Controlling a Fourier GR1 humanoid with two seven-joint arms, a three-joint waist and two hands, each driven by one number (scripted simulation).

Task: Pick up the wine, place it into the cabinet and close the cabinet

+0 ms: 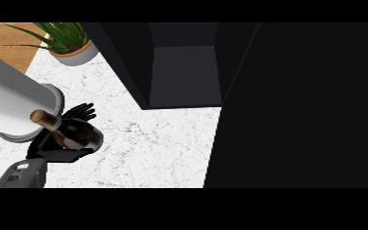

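Wine bottle (78,131) between open fingers of left robot hand (59,154), standing upright on table (158,146), well apart from open cabinet (183,73). Pickup judged not yet done; grasping, lifting, placing inside and closing still left. Right robot hand not seen.

Bright, even light on the white marble table (158,146), open cabinet (183,73) dim inside, its right side lost in black, dull sheen on the wine bottle (81,132)

The plant (70,47) sits at the back left of the bench (158,141). The open cabinet (183,73) stands to its right, with its door (302,107) further right. The wine bottle (75,130) stands on the bench between the left hand's open fingers, front left.
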